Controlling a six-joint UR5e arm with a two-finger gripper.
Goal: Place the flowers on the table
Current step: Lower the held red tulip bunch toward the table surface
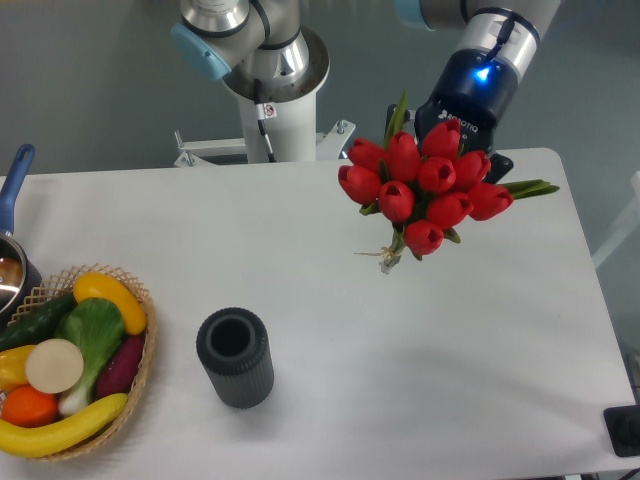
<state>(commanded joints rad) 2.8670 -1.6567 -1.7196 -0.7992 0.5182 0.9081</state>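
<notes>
The flowers [425, 185], a bunch of red tulips with green stems and pale string, hang in the air over the far right part of the white table [400, 350], with the blooms facing the camera. Green leaves stick out to the right and a leaf points up. My gripper [490, 160] is right behind the bunch and holds it. Its fingers are mostly hidden by the blooms; only the dark body with a blue light shows above. The bunch casts a faint shadow on the table below.
A dark grey ribbed cylinder vase [235, 357] stands upright at front centre-left. A wicker basket of vegetables [70, 370] sits at the front left, with a pot with a blue handle [12, 240] behind it. The arm's base [265, 80] stands behind the far edge.
</notes>
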